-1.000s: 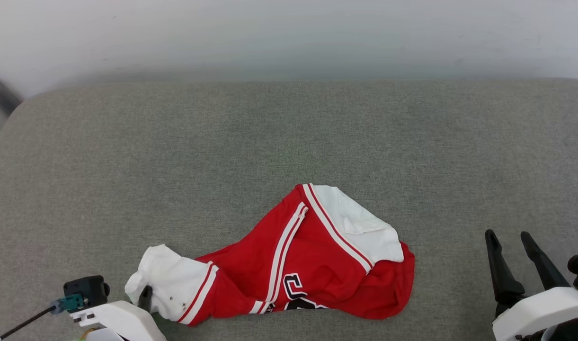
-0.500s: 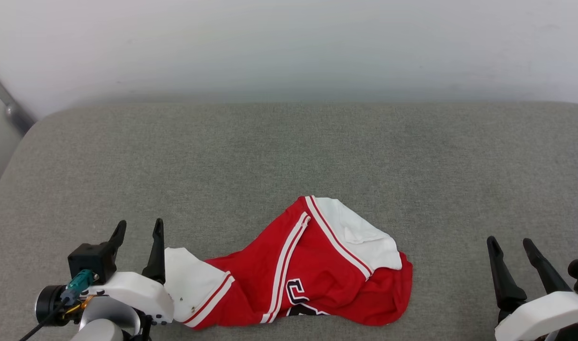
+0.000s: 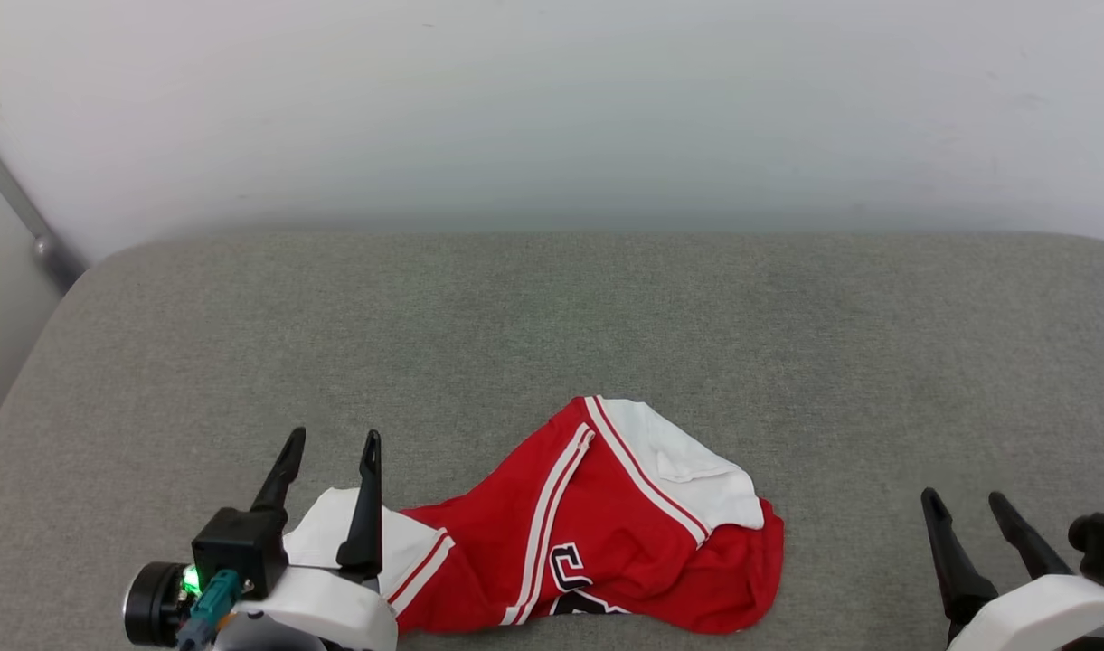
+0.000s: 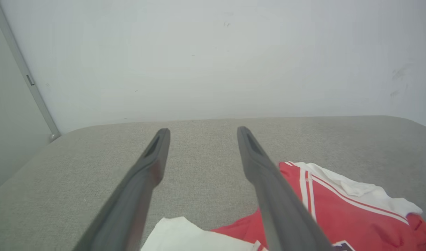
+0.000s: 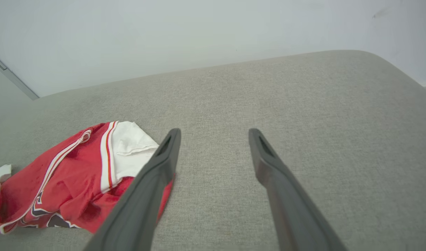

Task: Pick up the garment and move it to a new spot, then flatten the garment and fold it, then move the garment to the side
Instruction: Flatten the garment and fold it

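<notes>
The red garment (image 3: 606, 533) lies crumpled on the grey cushioned surface (image 3: 552, 325), near its front edge. White sleeves stick out at its left end and upper right, and black lettering shows along its lower edge. My left gripper (image 3: 332, 440) is open, raised over the garment's left white sleeve (image 4: 185, 237), with nothing between its fingers. My right gripper (image 3: 962, 499) stands open well to the right of the garment, empty. The garment (image 5: 69, 181) shows left of the right gripper's fingers (image 5: 153, 188) in the right wrist view.
A pale wall (image 3: 552, 108) rises behind the surface. A grey metal rail (image 3: 27, 226) runs down the wall at the far left. The surface's rounded corners show at the back left and back right.
My left gripper let go of the left white sleeve, lifted and moved right, now open above it. The head camera tilted, shifting the whole scene down. The right gripper stayed put.
</notes>
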You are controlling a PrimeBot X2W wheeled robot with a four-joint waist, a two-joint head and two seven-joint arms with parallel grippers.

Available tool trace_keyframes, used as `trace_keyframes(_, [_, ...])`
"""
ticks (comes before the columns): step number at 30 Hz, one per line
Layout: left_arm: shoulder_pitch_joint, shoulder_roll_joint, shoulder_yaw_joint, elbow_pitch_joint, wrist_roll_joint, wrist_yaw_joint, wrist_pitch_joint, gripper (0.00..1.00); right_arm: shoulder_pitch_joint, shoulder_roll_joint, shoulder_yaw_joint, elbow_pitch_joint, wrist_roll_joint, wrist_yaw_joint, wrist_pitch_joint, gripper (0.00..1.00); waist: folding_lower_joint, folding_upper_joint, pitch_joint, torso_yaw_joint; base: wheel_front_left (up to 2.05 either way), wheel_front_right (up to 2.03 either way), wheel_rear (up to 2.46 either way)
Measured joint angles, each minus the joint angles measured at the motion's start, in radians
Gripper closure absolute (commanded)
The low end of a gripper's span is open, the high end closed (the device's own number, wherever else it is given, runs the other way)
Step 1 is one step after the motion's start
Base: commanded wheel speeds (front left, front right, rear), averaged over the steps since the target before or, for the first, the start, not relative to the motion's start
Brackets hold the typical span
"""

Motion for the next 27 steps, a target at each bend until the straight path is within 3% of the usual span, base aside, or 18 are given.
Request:
trace_keyframes(5, [0.028,-0.016,0.005,-0.022,0.000,0.010,0.000,0.00,-0.024,-0.002,0.008,0.067,0.008,0.000,0.099,0.00,0.0000,0.0000,-0.003,0.013,0.00,0.00,0.00])
trace_keyframes(9, [0.034,-0.026,0.004,-0.023,0.001,0.009,0.000,0.00,-0.115,-0.068,0.057,0.171,0.067,0.000,0.230,0.00,0.0000,0.0000,0.003,0.035,0.00,0.00,0.00])
trace_keyframes(18, [-0.039,-0.077,0.012,-0.014,0.045,-0.040,-0.002,0.00,-0.385,-0.174,0.193,0.362,0.195,0.000,0.572,0.00,0.0000,0.0000,0.070,0.121,0.00,0.00,0.00])
trace_keyframes(27, [-0.074,-0.170,0.048,0.004,0.103,-0.106,-0.002,0.00,-0.593,-0.199,0.271,0.496,0.196,0.000,0.704,0.00,0.0000,0.0000,0.176,0.218,0.00,0.00,0.00])
